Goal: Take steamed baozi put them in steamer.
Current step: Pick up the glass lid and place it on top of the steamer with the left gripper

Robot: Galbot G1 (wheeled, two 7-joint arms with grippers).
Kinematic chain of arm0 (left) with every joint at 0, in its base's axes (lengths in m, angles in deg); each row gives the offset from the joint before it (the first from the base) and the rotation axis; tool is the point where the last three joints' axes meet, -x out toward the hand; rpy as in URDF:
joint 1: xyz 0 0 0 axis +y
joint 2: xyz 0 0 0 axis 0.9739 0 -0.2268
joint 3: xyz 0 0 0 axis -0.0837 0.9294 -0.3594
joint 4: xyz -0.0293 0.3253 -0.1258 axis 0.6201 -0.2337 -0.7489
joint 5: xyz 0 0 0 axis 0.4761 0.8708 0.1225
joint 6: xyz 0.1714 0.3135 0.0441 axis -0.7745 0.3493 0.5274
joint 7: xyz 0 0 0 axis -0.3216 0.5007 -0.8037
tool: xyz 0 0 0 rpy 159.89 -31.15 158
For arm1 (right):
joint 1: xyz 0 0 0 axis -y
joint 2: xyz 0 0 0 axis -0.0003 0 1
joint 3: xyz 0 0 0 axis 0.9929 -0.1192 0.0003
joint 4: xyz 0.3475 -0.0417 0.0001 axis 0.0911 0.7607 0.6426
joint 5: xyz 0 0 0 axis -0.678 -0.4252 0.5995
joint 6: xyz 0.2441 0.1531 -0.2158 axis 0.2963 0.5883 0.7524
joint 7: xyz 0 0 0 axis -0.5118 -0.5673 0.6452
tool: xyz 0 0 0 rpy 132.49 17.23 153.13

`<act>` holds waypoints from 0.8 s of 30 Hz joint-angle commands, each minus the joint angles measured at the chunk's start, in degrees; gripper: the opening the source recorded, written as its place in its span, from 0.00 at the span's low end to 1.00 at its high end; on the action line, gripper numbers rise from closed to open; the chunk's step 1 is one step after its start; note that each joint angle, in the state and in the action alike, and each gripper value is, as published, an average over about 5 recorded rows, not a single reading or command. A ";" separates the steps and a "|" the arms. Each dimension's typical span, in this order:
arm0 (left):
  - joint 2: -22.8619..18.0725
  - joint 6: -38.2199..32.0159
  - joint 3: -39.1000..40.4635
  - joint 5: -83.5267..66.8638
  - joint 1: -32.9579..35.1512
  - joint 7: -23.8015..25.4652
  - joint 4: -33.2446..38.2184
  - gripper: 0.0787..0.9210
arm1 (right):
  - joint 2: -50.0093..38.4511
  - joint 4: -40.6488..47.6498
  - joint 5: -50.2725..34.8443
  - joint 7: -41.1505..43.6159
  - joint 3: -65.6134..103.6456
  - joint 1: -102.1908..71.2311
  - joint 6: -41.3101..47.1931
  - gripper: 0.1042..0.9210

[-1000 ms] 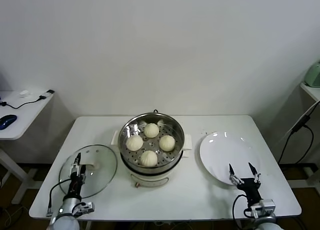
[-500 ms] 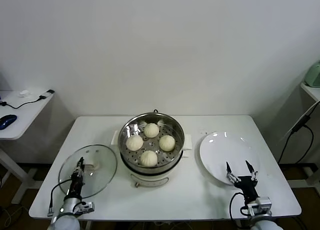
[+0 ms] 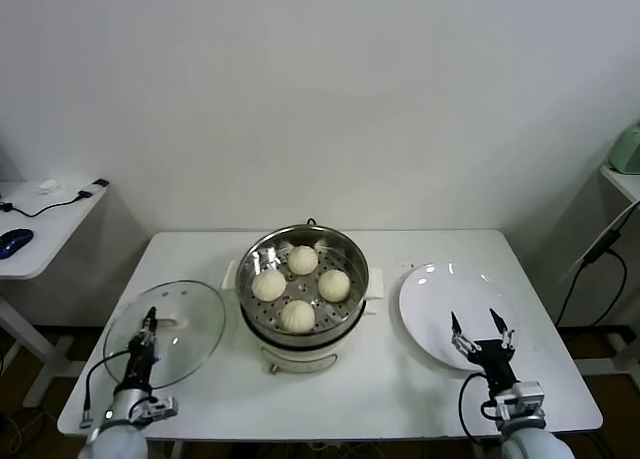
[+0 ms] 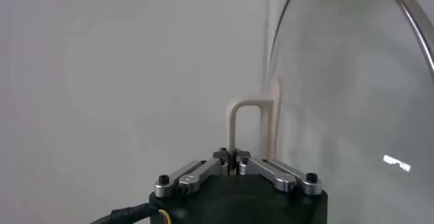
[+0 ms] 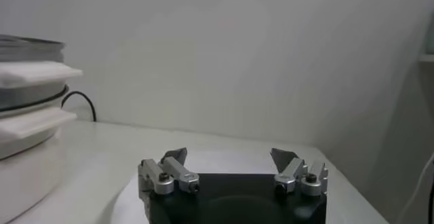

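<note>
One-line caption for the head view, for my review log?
Four steamed baozi sit in the steamer; left gripper grips the glass lid, right gripper open over the plate.

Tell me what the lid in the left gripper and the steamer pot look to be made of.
The lid, held by the left gripper, looks like clear glass with a metal rim: the table shows through it. Its handle seems cream plastic. The steamer looks like polished stainless steel, mirror-bright with a perforated tray, on a matte cream base, probably plastic.

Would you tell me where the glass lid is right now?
In the head view, the glass lid is left of the steamer, its handle gripped by the left gripper.
</note>
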 commanded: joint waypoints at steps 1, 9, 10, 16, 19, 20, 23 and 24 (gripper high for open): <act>3.38 5.11 -1.84 -8.01 4.94 7.71 14.80 0.07 | -0.64 -1.34 0.04 -0.60 -0.19 0.51 1.25 0.88; 9.47 16.67 -5.48 -12.19 7.09 18.60 31.64 0.07 | -0.67 -1.81 0.90 -1.65 -0.99 1.36 2.25 0.88; 9.72 18.24 -4.91 -12.08 6.47 19.44 33.21 0.07 | -0.71 -1.79 1.08 -1.65 -1.08 1.39 2.24 0.88; 8.93 27.08 4.82 -4.69 1.26 23.62 40.01 0.07 | -1.07 -1.28 1.53 -1.36 -1.60 1.07 1.50 0.88; 7.68 31.55 13.08 1.92 -2.67 25.84 41.55 0.07 | -0.96 -0.37 1.79 -0.85 -1.53 0.64 -0.08 0.88; 7.08 32.83 15.95 3.78 -4.05 26.61 41.56 0.07 | -0.92 0.02 1.93 -0.57 -1.47 0.44 -0.91 0.88; 4.72 35.35 23.28 9.13 -7.62 29.59 41.14 0.07 | -0.86 1.22 2.26 0.39 -1.22 -0.21 -3.46 0.88; 3.74 35.97 25.34 10.71 -8.71 30.73 40.96 0.07 | -0.89 1.70 2.30 0.74 -1.14 -0.42 -4.33 0.88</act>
